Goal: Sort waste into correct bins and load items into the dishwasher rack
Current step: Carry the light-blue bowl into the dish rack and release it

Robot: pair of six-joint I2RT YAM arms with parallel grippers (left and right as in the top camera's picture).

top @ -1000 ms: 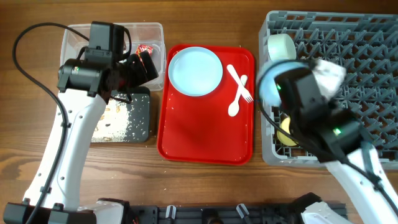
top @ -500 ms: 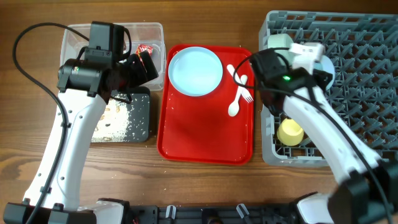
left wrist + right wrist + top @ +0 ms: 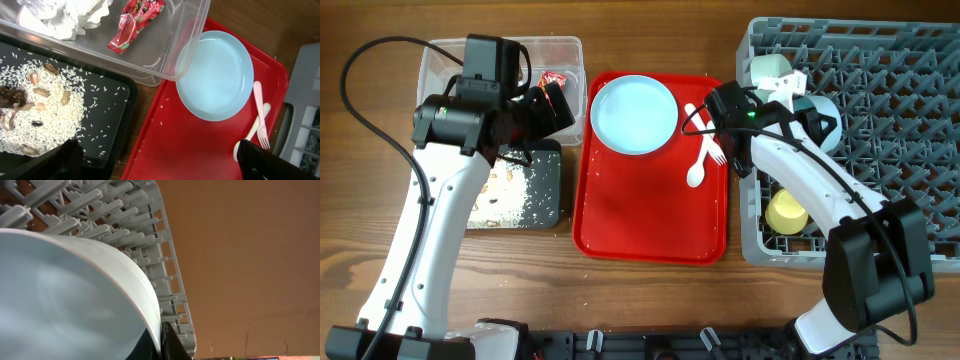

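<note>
My right gripper (image 3: 810, 113) is shut on the rim of a pale blue-green bowl (image 3: 823, 102) over the back left of the grey dishwasher rack (image 3: 905, 150). The bowl fills the lower left of the right wrist view (image 3: 65, 295). A second bowl (image 3: 770, 70) and the yellow cup (image 3: 786, 212) sit in the rack. The pale blue plate (image 3: 634, 113), white spoon (image 3: 698, 170) and fork (image 3: 705, 135) lie on the red tray (image 3: 650, 215). My left gripper (image 3: 555, 105) is open and empty above the clear tub (image 3: 570, 50), which holds the red wrapper (image 3: 137, 22) and the tissue (image 3: 70, 15).
The black tray (image 3: 545, 190) in front of the tub holds rice grains and brown food scraps (image 3: 30, 100). My right arm's elbow (image 3: 730, 105) hangs over the red tray's right edge beside the cutlery. Bare wooden table lies in front of the trays.
My right arm has swung round with the bowl, from the rack's left edge to further right over the rack, and its elbow now reaches over the tray's edge. The left arm has not moved.
</note>
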